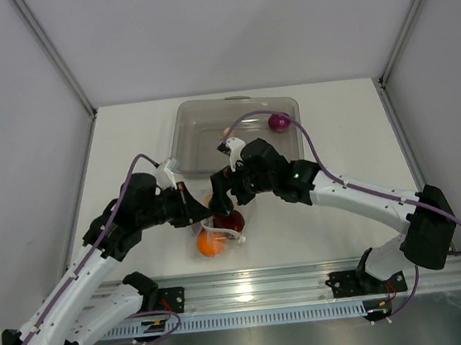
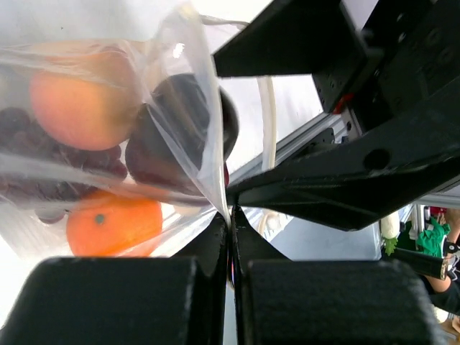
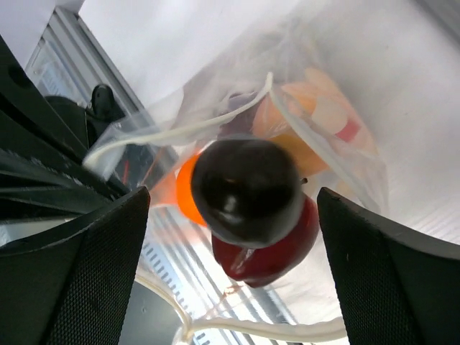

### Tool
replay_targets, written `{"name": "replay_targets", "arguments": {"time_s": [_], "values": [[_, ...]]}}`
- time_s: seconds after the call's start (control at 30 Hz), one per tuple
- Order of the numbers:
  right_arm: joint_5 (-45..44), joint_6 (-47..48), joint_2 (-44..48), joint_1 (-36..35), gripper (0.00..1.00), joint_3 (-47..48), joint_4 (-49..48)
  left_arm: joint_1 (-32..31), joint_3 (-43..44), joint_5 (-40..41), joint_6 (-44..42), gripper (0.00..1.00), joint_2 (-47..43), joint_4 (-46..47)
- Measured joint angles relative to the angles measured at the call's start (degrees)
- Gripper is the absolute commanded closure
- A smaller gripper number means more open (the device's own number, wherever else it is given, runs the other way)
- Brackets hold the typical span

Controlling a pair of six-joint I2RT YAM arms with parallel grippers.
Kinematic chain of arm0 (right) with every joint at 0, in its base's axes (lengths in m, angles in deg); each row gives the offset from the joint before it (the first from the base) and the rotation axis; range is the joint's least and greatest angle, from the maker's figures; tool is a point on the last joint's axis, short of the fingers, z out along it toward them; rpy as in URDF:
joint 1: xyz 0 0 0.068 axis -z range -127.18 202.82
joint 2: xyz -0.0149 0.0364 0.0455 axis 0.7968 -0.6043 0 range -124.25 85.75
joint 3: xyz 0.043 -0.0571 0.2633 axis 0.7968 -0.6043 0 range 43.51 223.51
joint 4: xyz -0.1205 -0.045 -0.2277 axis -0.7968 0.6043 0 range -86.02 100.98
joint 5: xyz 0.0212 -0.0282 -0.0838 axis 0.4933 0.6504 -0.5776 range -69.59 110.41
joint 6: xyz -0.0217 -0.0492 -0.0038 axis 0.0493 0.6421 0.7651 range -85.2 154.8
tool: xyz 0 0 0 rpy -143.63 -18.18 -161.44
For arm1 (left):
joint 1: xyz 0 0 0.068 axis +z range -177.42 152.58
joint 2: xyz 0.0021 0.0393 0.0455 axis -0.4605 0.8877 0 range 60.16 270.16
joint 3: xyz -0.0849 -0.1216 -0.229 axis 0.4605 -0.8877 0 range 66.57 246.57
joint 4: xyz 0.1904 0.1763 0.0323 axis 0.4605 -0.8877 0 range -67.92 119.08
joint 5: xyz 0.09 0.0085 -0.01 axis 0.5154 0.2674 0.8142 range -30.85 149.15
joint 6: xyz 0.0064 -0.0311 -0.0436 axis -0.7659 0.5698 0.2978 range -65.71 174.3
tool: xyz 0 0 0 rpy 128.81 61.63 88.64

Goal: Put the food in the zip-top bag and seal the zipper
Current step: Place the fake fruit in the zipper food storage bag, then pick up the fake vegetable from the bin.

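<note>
**Zip-top bag part-filled, mouth unsealed**

The left gripper [image 2: 230, 224] is clenched on an edge of the zip-top bag [image 2: 180, 65], which sits just in front of the grey tray [image 1: 195, 114]. The right gripper [image 1: 222, 197] hangs over the bag's mouth, fingers spread wide and grasping nothing. A blackish fruit [image 3: 248, 190] sits at the mouth, above a dark red fruit [image 3: 273, 255], an orange [image 3: 183, 192] and a peach [image 3: 316, 108]. The zipper [image 3: 172, 134] gapes. A purple onion-like ball [image 1: 279, 121] lies in the tray.
</note>
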Motion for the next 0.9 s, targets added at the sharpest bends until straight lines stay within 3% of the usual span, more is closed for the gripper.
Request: {"name": "replay_targets", "arguments": {"time_s": [0.5,0.77,0.9], "values": [[-6.47,2.8,4.13,1.4,0.01,5.92,3.1,0.0,0.04,-0.09,0.02,0.99,-0.39,-0.59],[-9.75,2.51,3.82,14.03,0.01,8.44,1.97,0.02,0.02,0.04,-0.02,0.99,-0.63,-0.76],[-13.18,3.69,-2.86,18.78,0.01,15.21,2.64,0.02,-0.28,0.02,0.0,0.99,-0.72,-0.72]]}}
